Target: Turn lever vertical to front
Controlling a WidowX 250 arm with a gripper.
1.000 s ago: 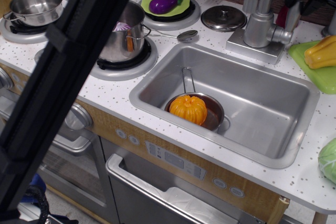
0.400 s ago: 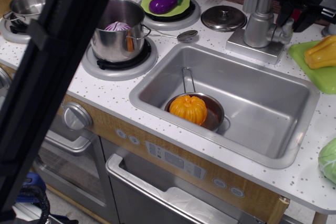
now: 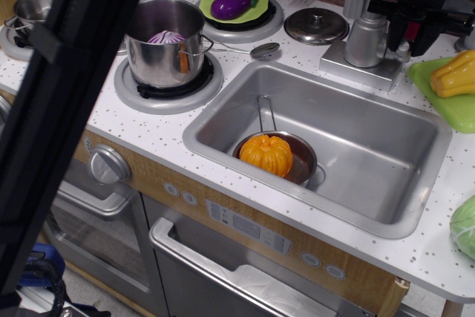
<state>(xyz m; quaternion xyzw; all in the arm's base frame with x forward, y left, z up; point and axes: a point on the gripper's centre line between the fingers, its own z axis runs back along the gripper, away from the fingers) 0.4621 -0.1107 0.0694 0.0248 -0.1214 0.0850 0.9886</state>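
The thick silver faucet post [image 3: 367, 36] stands on its base behind the sink. The lever [image 3: 403, 51] juts from the post's right side; only its small silver rounded tip shows below the gripper. My black gripper [image 3: 406, 35] hangs at the top right, right of the post, with one dark finger on each side of the lever. The fingers [image 3: 392, 33] cover most of the lever, so I cannot tell whether they pinch it.
The sink [image 3: 349, 120] holds a small pan with an orange pumpkin [image 3: 266, 154]. A green board with a yellow pepper [image 3: 454, 73] lies right of the faucet. A pot lid [image 3: 316, 25], spoon [image 3: 263, 50] and pot [image 3: 165, 42] lie to the left. My dark arm [image 3: 67, 109] crosses the left foreground.
The gripper has come down and closed in on the faucet's right side, now straddling the lever. The arm in the foreground has shifted left, uncovering the pot.
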